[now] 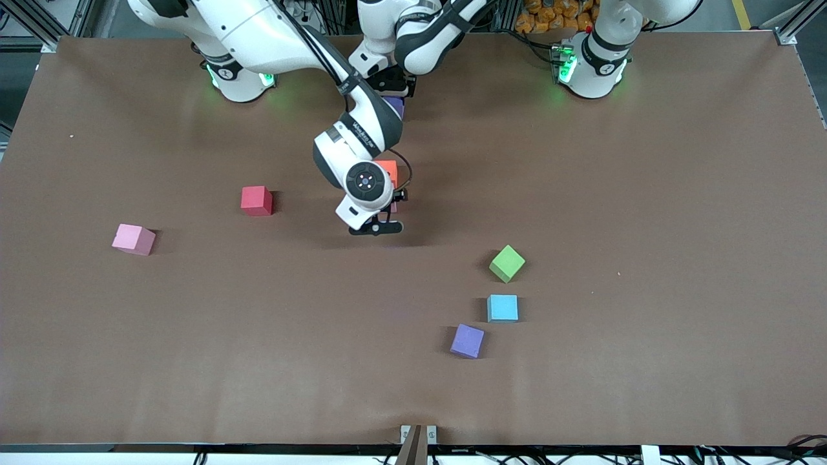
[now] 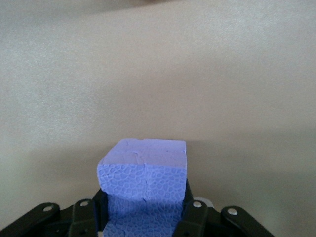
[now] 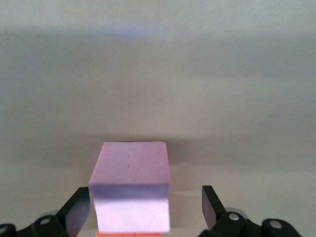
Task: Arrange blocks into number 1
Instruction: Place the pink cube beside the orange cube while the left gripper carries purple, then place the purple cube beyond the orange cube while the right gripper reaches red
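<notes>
Looking down, your released right end effector (image 3: 145, 210) straddles the pink block (image 3: 132, 190) touching the orange block (image 1: 388, 170); your left end effector (image 2: 143, 217) grasps a purple block (image 2: 144, 180).

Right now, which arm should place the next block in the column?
Left. The left gripper is shut on a purple block; the right gripper stands open around the pink block touching the orange block.

Foam cubes: red (image 1: 256, 200), pink (image 1: 134, 239), green (image 1: 507, 263) (turned cornerwise), light blue (image 1: 502, 308), purple (image 1: 467, 340), scattered mid-table.
</notes>
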